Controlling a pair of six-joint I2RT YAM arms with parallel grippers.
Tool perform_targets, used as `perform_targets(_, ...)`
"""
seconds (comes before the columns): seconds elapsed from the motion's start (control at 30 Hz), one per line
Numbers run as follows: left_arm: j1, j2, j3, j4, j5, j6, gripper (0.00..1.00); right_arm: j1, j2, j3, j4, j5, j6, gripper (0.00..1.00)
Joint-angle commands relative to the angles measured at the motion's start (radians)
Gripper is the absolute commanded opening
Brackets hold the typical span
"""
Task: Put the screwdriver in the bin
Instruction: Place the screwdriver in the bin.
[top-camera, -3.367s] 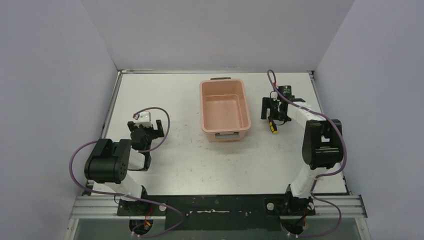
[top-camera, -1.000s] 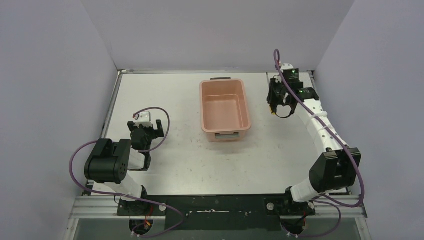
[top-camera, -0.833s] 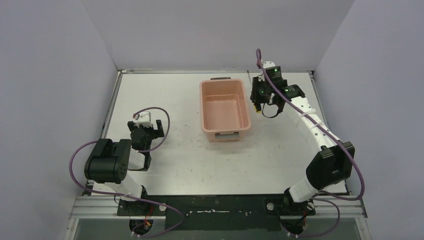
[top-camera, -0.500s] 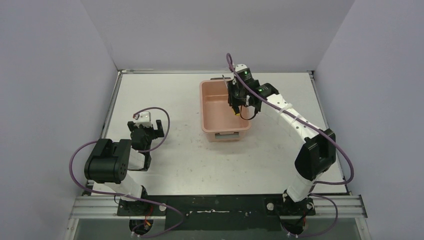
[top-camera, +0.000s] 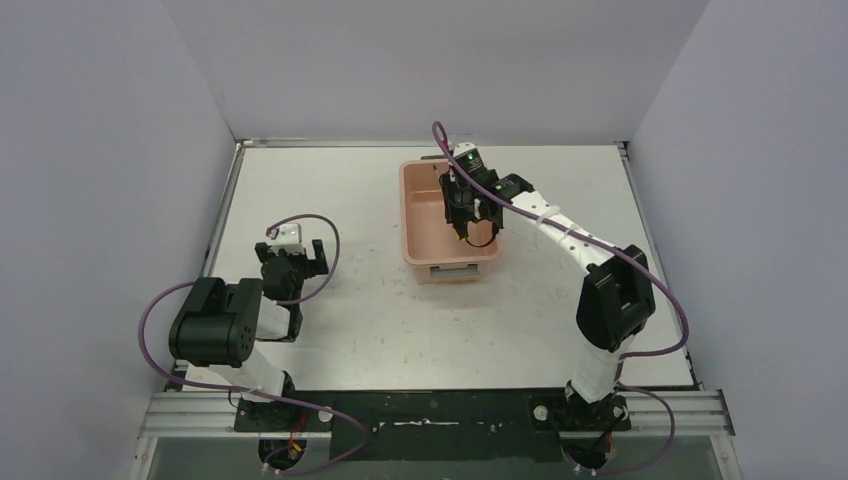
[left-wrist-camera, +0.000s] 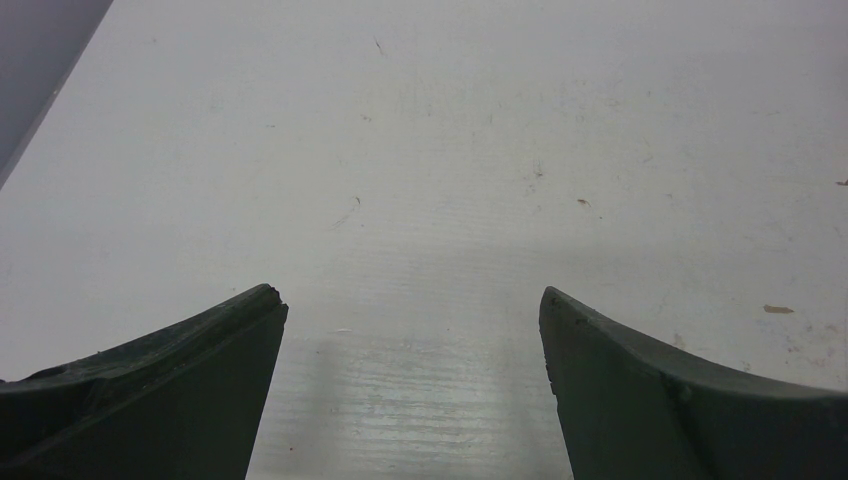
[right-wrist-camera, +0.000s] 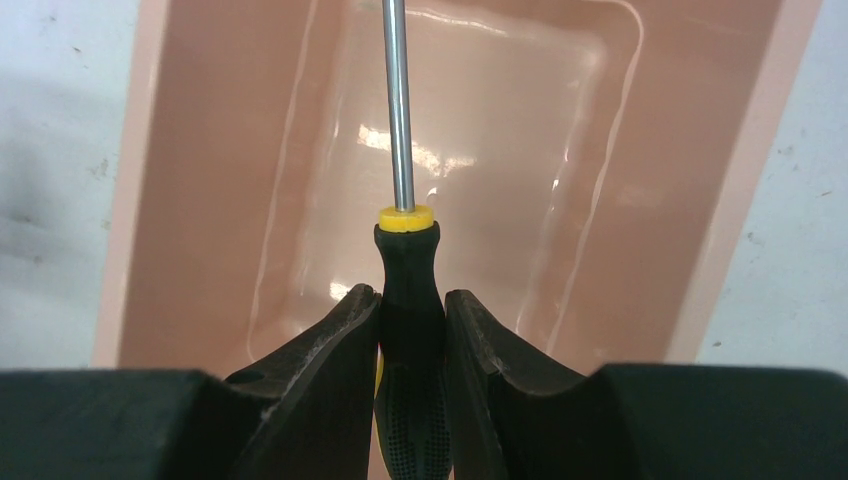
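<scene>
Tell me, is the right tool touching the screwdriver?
Touching. The right wrist view shows the right tool clamped on the black handle of the screwdriver from both sides, with no gap.

My right fingers (right-wrist-camera: 320, 360) lift the screwdriver (right-wrist-camera: 409, 280) off the desk (top-camera: 560, 330) beside the bin (right-wrist-camera: 200, 180) and swing left; now it hangs over the bin's inside.

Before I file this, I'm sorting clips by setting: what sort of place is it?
Probably a robot lab test cell: plain walls box in a scuffed white table, and a left arm and right arm are bolted at its near edge, facing a pink bin.
</scene>
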Motion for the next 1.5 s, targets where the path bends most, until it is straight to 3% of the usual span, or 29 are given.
perform_targets(0.0,-0.001,-0.005,0.018,0.03,0.006,0.008,0.97,0.004,0.045,-0.035,0.081,0.001,-0.001,0.14)
perform_targets(0.57,-0.001,-0.007,0.018,0.029,0.006,0.009,0.97,0.001,0.228,-0.09,0.163,0.001,-0.017,0.17)
perform_targets(0.67,-0.001,-0.007,0.018,0.03,0.006,0.009,0.97,-0.001,0.232,-0.083,0.157,-0.002,-0.018,0.28)
perform_targets(0.73,-0.001,-0.007,0.018,0.029,0.005,0.009,0.97,-0.002,0.226,-0.079,0.151,0.001,-0.021,0.43)
perform_targets(0.83,-0.001,-0.005,0.018,0.029,0.006,0.01,0.97,-0.002,0.198,-0.076,0.147,0.015,-0.019,0.57)
perform_targets(1.03,-0.001,-0.006,0.018,0.029,0.006,0.009,0.97,0.0,0.143,-0.053,0.12,0.013,-0.017,0.73)
perform_targets(1.2,-0.001,-0.005,0.018,0.029,0.006,0.01,0.97,0.002,0.098,-0.029,0.096,0.02,-0.011,0.92)
perform_targets(1.3,-0.001,-0.006,0.018,0.029,0.006,0.009,0.97,0.005,0.074,-0.014,0.082,0.027,-0.005,0.99)
perform_targets(1.47,-0.001,-0.005,0.018,0.029,0.005,0.01,0.97,0.007,0.034,0.027,0.045,0.046,-0.004,1.0)
